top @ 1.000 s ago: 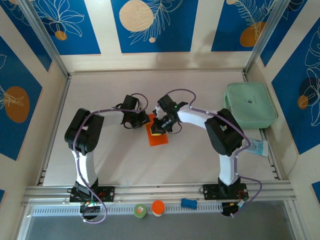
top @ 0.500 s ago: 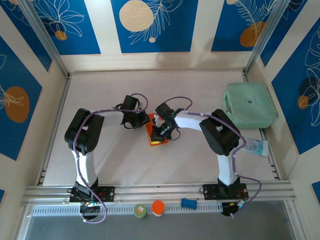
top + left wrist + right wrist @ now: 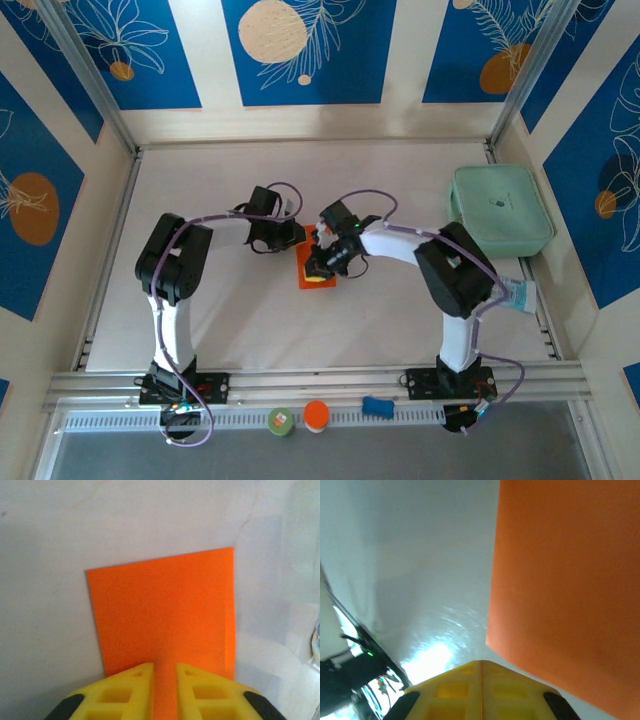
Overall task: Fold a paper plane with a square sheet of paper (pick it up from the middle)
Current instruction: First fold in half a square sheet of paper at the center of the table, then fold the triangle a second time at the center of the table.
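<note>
Orange paper sheet (image 3: 160,615) lies folded on the table (image 3: 50,530). Left gripper (image 3: 164,667) sits at its edge, barely spread; right gripper (image 3: 481,662) is pressed together beside it. Any drag probably skews the crease.

Robot laboratory cell: table (image 3: 250,330) enclosed by blue patterned panels (image 3: 310,50); aluminium rail (image 3: 320,378) at 6 o'clock carries two arm bases (image 3: 180,385).

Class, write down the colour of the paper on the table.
The paper is plain bright orange, clearest in the left wrist view.
</note>
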Tool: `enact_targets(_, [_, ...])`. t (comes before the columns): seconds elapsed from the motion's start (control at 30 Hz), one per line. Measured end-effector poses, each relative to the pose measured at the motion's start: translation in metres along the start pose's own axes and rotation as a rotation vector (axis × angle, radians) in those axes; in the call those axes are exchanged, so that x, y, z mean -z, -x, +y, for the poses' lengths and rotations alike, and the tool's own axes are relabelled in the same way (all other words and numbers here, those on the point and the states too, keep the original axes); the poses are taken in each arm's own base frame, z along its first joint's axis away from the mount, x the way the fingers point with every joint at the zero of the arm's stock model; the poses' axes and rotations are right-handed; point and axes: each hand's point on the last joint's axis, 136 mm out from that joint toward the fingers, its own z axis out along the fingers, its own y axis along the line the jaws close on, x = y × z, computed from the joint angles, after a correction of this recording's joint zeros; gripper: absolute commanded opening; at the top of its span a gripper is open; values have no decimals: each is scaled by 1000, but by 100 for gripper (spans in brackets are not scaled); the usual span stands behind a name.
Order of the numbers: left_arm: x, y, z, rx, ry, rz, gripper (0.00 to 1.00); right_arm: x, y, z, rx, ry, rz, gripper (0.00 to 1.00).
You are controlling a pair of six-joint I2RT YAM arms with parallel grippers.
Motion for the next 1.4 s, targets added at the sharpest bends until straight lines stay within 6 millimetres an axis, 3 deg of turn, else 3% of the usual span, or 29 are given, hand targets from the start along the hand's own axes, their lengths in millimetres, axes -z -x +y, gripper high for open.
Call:
enact_targets(0.1, [4,4,-7,-18,-12,-6,32,34,11,-3,-36,31,-108,19])
enact_targets(0.23, [22,11,-26,-18,-44,-49,35,53,8,-37,-165,13,-170,28])
enact_targets(0.33, [36,9,-40,-9,-68,-84,35,51,-4,-63,-265,-22,-150,33])
enact_targets(0.4, [40,5,-43,9,-77,-93,35,48,-10,-69,-298,-36,-131,34])
enact_targets(0.57, [26,-18,-37,62,-62,-47,31,35,-19,-73,-329,-51,-81,34])
enact_targets(0.7, [15,-26,-29,92,-35,-25,29,24,-26,-78,-348,-74,-42,34])
enact_targets(0.9, [1,-32,-5,152,36,-12,28,22,-24,-77,-345,-76,-38,33])
enact_targets(1.13, [0,-30,-4,196,40,-24,28,23,-12,-69,-332,-65,-52,32])
enact_targets(1.4, [-1,-28,-5,214,33,-31,28,18,-12,-72,-342,-70,-37,25])
